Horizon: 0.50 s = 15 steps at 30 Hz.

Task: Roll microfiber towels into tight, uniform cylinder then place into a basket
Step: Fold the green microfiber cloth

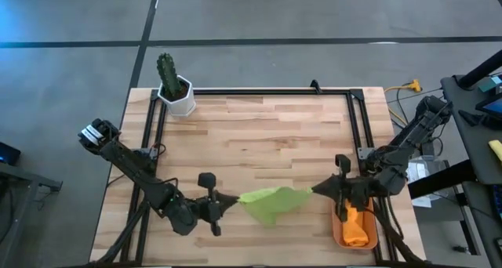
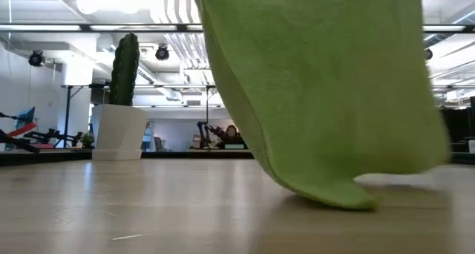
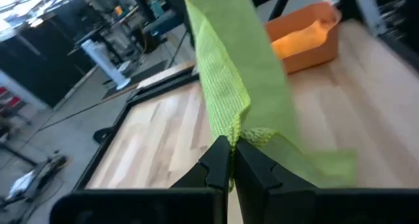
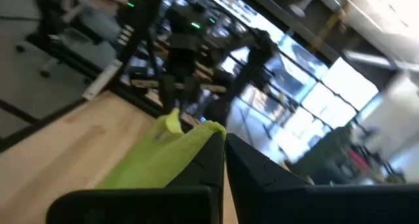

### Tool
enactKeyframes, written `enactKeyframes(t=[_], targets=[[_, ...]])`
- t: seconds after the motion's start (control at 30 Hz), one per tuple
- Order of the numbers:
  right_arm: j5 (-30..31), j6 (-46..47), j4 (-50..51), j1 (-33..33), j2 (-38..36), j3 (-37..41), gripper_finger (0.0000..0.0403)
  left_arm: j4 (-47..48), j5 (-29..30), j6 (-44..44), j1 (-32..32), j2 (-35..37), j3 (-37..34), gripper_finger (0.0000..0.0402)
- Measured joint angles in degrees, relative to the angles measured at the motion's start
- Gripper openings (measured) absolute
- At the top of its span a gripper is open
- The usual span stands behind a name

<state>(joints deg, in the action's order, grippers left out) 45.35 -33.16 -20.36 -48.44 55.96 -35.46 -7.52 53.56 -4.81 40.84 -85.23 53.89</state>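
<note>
Two fingers pairs pinch soft lime towel [image 1: 271, 201] taut.

Green towel's [image 2: 319, 90] top beyond the low view's edge; background perhaps blurred.

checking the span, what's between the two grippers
The green towel, stretched between left gripper and right gripper, both shut on its ends; high view.
</note>
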Motion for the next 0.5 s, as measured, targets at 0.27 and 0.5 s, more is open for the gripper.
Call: enactKeyframes(t=[0.27, 0.5], targets=[[0.8, 11.6, 10.0, 3.6, 0.0, 0.2, 0.0008, 9.6, -7.3, 11.7, -0.1, 1.5, 0.9, 0.0], [4.8, 7.7, 10.2, 14.0, 0.0, 0.7, 0.0009, 15.0, 5.4, 10.6, -0.6, 5.9, -0.3, 0.0]])
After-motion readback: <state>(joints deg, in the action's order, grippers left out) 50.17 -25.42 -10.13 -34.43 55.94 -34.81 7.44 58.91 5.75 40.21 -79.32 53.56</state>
